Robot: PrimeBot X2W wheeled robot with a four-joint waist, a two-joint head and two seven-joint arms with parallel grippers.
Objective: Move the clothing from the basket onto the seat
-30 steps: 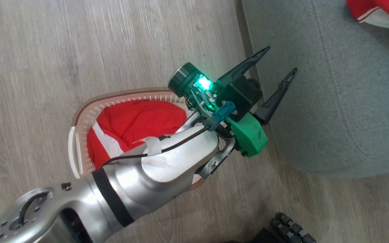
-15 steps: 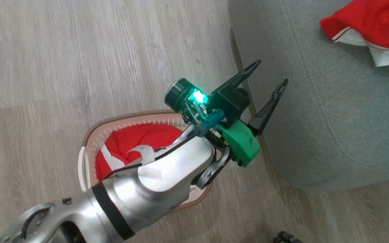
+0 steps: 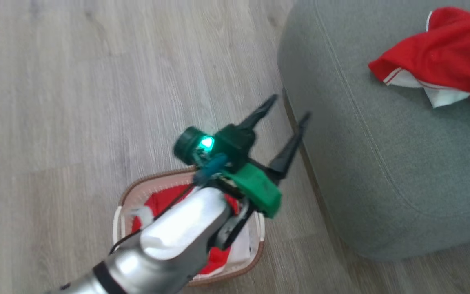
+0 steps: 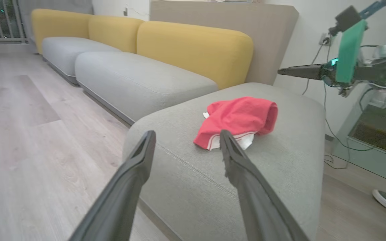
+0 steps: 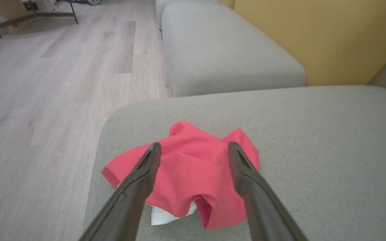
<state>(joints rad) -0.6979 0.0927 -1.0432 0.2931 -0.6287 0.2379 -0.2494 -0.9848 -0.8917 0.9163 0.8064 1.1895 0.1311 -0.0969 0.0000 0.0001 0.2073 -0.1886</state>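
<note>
My left gripper (image 3: 290,107) is wide open and empty, just past the basket (image 3: 147,181), near the seat (image 3: 382,163) edge. One red garment (image 3: 159,200) is in the basket. My right gripper (image 5: 194,145) is open and empty over the second garment (image 5: 193,174), which lies on the seat.

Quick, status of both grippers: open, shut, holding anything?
Left gripper: open, holding nothing.
Right gripper: open, holding nothing, above the red garment on the seat.

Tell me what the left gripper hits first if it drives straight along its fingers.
Probably the seat: the left gripper aims at its near top, just short of the red garment lying there. Depth is unclear.
</note>
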